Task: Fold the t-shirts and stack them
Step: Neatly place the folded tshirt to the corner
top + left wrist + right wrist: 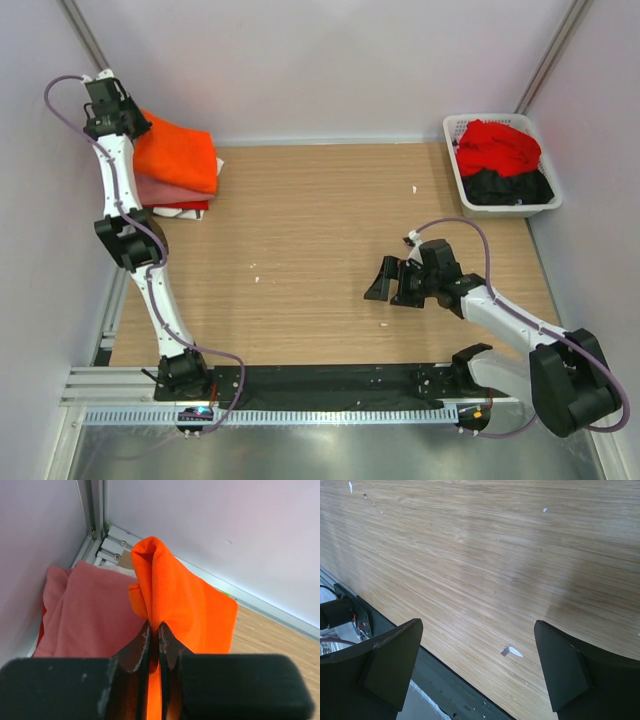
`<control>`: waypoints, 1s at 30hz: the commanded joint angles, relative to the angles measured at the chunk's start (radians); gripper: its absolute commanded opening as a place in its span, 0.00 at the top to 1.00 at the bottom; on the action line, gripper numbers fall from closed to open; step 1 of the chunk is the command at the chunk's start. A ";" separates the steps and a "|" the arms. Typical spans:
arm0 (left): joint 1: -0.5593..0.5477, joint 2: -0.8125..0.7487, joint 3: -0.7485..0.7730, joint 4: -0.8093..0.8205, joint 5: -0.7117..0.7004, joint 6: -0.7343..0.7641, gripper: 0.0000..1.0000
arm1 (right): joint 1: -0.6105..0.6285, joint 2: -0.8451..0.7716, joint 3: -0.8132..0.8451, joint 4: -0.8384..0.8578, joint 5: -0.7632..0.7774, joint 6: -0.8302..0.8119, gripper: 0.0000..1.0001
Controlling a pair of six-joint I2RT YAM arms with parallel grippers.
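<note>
A folded bright orange t-shirt (pixel 180 155) lies on top of a stack at the table's back left corner, over a salmon-pink one (pixel 160 192) with red and white edges (pixel 185 209) below. My left gripper (pixel 132 122) is shut on a fold of the orange shirt (pixel 190 600), seen in the left wrist view pinched between the fingers (pixel 169 640); the pink shirt (pixel 90 615) lies beneath. My right gripper (pixel 393 285) is open and empty, low over the bare wood at the right front. A red t-shirt (pixel 497 147) and a black one (pixel 510 187) sit in the basket.
A white slatted basket (pixel 548 208) stands at the back right corner. Walls close in the back and both sides. Small white scraps (pixel 511 652) lie on the wooden tabletop (pixel 320 230). A black strip and metal rail (pixel 330 385) run along the near edge.
</note>
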 commanded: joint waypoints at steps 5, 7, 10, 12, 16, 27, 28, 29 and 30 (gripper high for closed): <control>0.005 0.082 0.034 0.129 -0.092 0.052 0.84 | 0.006 0.032 0.012 0.037 -0.006 -0.006 0.00; 0.008 0.092 0.035 0.123 -0.140 0.059 0.78 | 0.006 0.041 0.014 0.037 -0.005 -0.007 0.00; 0.023 0.083 0.034 0.091 -0.198 0.029 0.59 | 0.006 0.059 0.015 0.041 -0.002 -0.007 0.00; 0.029 0.054 0.016 0.088 -0.243 0.024 0.42 | 0.006 0.062 0.015 0.041 -0.003 -0.007 0.00; 0.032 0.011 0.006 0.091 -0.263 0.007 0.20 | 0.006 0.050 0.009 0.044 -0.002 -0.007 0.00; 0.029 -0.223 -0.306 0.102 -0.448 -0.034 0.11 | 0.006 0.012 -0.005 0.063 -0.005 -0.010 0.00; 0.026 -0.255 -0.349 0.112 -0.470 -0.039 0.11 | 0.005 0.009 -0.006 0.067 -0.006 -0.009 0.00; 0.021 -0.286 -0.395 0.146 -0.494 -0.042 0.11 | 0.006 -0.004 -0.009 0.069 -0.011 -0.007 0.00; 0.017 -0.361 -0.482 0.163 -0.535 -0.046 0.10 | 0.006 -0.010 -0.011 0.070 -0.013 -0.009 0.00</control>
